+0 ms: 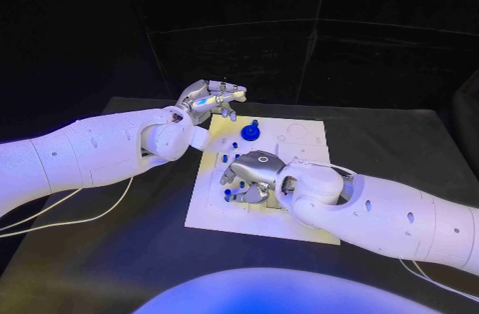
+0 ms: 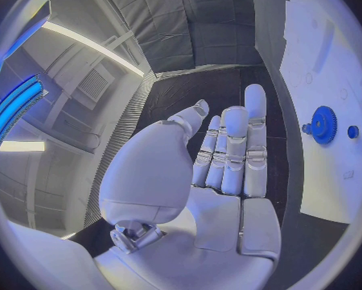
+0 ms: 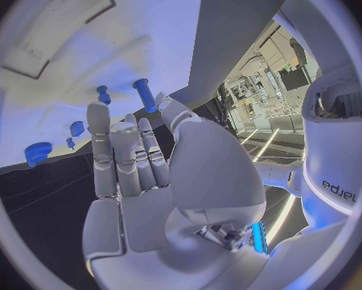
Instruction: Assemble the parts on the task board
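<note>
The white task board lies in the middle of the table. A blue gear stands on its far part, also the blue gear with a small blue peg beside it. My left hand hovers over the board's far left corner with straight fingers and holds nothing. My right hand is low over the board's near left part, fingers stretched out and empty. A blue peg stands just off its thumb tip. Small blue parts lie past the fingertips.
More small blue pieces sit along the board's left side between the two hands. Outlined recesses mark the board's far right part. Black table surrounds the board, with a white cable at the left.
</note>
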